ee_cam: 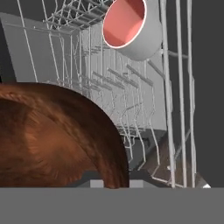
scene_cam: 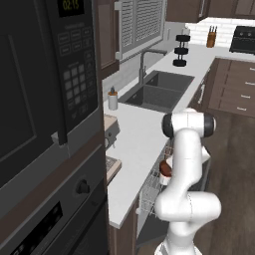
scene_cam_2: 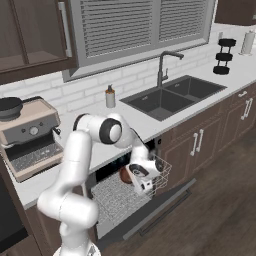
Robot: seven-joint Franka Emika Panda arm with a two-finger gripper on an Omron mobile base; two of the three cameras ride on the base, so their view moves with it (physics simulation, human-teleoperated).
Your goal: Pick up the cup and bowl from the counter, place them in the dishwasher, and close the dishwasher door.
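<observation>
My gripper [scene_cam_2: 133,178] hangs low over the open dishwasher's pale wire rack [scene_cam_2: 114,198], shut on the dark reddish-brown bowl [scene_cam_2: 124,175]. Held on edge close to the hand camera, the bowl [ee_cam: 52,140] has its rim between the fingertips. In the left base view the bowl [scene_cam: 165,169] peeks out beside the arm, above the rack [scene_cam: 148,191]. The whitish-pink cup [ee_cam: 131,28] with its red inside lies tilted in the rack [ee_cam: 109,87], beyond the bowl. The dark dishwasher door [scene_cam_2: 155,207] is folded down flat. The white counter [scene_cam_2: 145,129] runs above.
The double sink [scene_cam_2: 170,97] with its faucet lies right of the dishwasher, and a grey bottle [scene_cam_2: 110,96] stands by the wall. A coffee machine [scene_cam_2: 30,137] occupies the counter's left end. A tall black oven column [scene_cam: 45,124] stands close on the left.
</observation>
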